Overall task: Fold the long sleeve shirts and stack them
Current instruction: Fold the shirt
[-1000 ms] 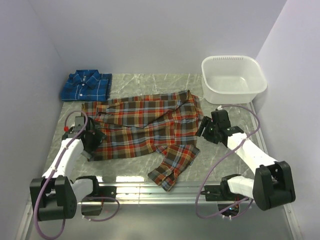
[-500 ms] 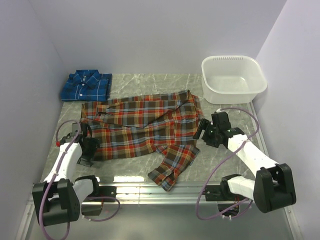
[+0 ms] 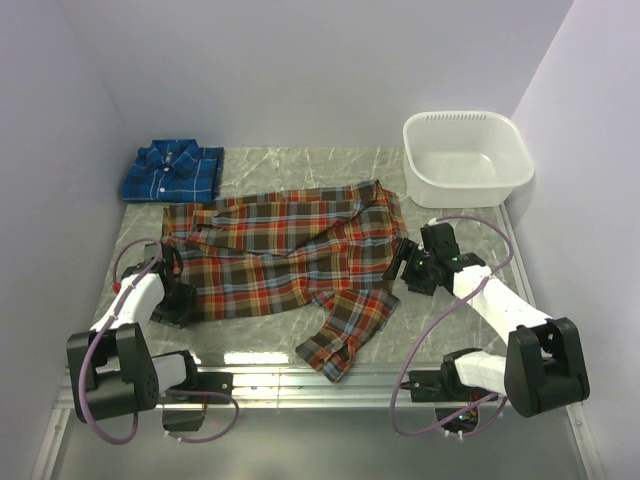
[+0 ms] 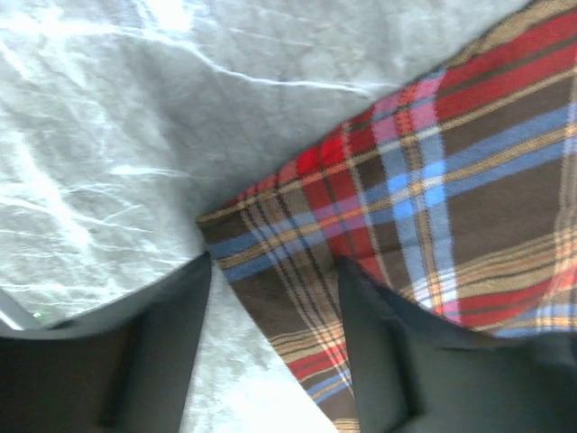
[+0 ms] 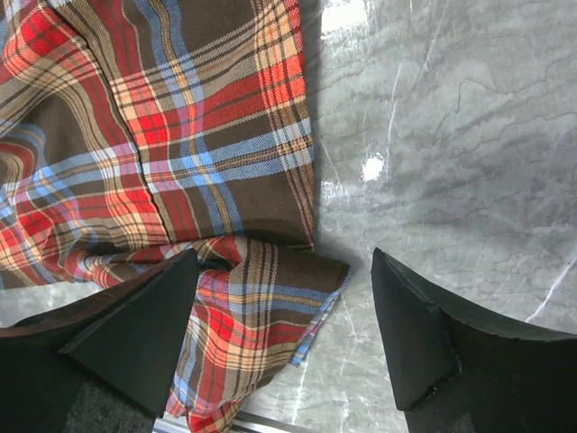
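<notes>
Left gripper (image 4: 272, 266): we are seeing its jaws standing partly apart, gripping nothing; both fingers are hanging low over the marble table (image 3: 300, 160).
Cloth at the left gripper: a hem corner of the red-orange shirt (image 3: 280, 260) is lying in the gap between the fingers, nearer one finger than the other; we cannot tell whether either finger is touching it.
Right gripper (image 5: 284, 262): we are finding its jaws spread wide and empty.
Cloth at the right gripper: the shirt's side edge is running down between the fingers, and a folded bit of the sleeve (image 3: 345, 335) is lying in the gap; bare marble is showing beside the other finger.
Red-orange shirt: it is lying spread flat between our two grippers, with its sleeve trailing toward the near edge of the table.
Blue shirt (image 3: 172, 172): it is sitting folded, well beyond the left gripper, at the far corner.
White tub (image 3: 460, 190): it is standing beyond the right gripper, close to it.
</notes>
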Motion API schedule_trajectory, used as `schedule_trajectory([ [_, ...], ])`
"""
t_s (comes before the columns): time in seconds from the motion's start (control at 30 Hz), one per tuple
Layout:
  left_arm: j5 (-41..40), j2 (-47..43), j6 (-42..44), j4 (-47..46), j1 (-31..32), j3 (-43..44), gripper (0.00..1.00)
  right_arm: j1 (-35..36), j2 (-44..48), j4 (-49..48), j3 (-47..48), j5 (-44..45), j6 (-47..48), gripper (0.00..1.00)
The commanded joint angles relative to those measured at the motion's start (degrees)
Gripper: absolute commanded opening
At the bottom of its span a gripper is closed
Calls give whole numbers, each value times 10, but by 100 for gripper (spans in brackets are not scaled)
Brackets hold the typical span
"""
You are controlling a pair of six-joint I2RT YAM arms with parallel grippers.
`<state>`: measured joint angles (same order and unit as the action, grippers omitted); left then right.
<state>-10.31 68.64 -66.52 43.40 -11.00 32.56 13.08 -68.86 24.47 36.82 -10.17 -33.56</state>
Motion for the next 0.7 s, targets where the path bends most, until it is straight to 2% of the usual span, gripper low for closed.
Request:
schedule_trajectory([
  [0.0, 22, 34, -1, -82, -1, -38, 57, -2, -4, -20, 17, 3, 3, 83],
  [0.03, 22, 36, 2, -82, -2, -39, 51, -2, -12, -24, 16, 2, 2, 82],
  [0.07, 25, 38, 6, -81, -1, -37, 40, -2, -15, -26, 12, 2, 1, 81],
  [0.13, 24, 37, 11, -77, -2, -31, 28, 0, -28, -29, 12, 4, -2, 80],
  [0.17, 27, 33, 19, -72, -2, -29, 16, 0, -30, -30, 11, 9, -4, 80],
  [0.27, 30, 14, 34, -63, -1, -19, 1, 8, -44, -32, 9, 24, -14, 77],
  [0.67, 29, -49, 77, -15, -1, 27, 1, 117, -113, 16, 58, 126, -49, 67],
])
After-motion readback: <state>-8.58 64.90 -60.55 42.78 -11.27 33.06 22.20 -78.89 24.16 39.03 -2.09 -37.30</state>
